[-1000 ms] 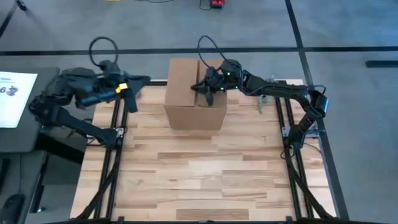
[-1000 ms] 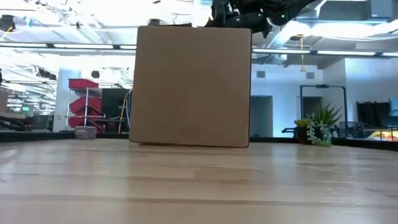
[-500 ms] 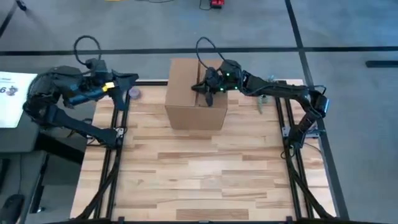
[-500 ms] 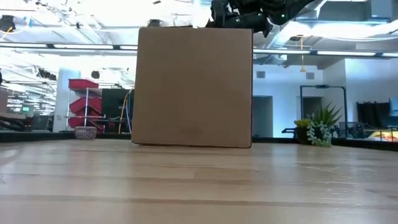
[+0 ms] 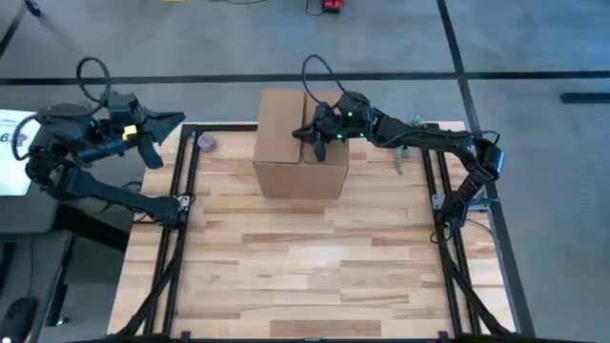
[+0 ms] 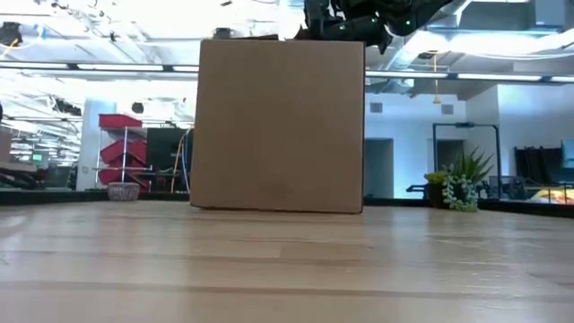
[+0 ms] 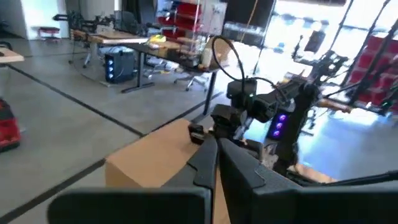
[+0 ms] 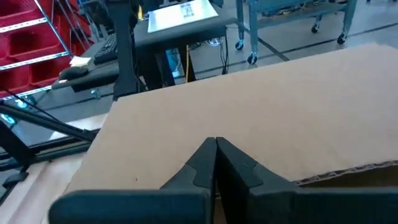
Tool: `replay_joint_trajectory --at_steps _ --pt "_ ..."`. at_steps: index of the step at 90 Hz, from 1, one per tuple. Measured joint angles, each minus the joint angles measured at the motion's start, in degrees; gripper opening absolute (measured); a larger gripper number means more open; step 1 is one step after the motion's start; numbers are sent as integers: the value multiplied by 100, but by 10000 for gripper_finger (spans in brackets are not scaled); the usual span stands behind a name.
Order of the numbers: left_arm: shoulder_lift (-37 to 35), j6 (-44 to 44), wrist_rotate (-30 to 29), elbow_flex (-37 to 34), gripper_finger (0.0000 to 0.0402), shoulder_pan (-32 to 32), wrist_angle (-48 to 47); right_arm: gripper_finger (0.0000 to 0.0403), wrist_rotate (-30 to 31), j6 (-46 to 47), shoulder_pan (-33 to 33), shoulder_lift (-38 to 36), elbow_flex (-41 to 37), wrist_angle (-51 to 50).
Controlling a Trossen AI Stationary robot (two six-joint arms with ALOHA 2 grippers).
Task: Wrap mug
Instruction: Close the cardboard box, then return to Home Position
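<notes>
The right gripper (image 5: 320,134) hangs over the top of the cardboard box (image 5: 299,145) at the worktop's (image 5: 315,257) far edge, fingers (image 8: 233,163) pressed together on nothing. The left gripper (image 5: 164,126) is moving away to the left, beyond the far left corner, fingers (image 7: 239,168) together, empty. No mug shows.

A: Can we see a mug anywhere?

B: No. The cardboard box (image 5: 300,143) is closed at its sides, so its inside is hidden. In the low view it also covers the table behind it.

A: And the small round thing (image 5: 205,144) near the far left corner?

B: Too small to tell what it is.

A: The right gripper (image 6: 345,25)?

B: In the low view the top edge cuts it off.
</notes>
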Motion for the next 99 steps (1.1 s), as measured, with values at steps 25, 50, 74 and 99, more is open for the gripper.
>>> replay_joint_trajectory --at_steps 25,50,74,99 --pt "-1477 -128 274 -2586 0 -1 1881 0 -288 268 0 -26 0 78" --pt "-3050 -572 273 -4563 0 0 2478 0 -334 276 -77 -28 0 81" --pt "-3969 -884 397 -5640 0 0 2692 0 -479 519 -272 -469 -7 57" --pt "-4000 -884 551 -6355 0 0 3604 0 -742 475 -331 -1523 -4 -1247"
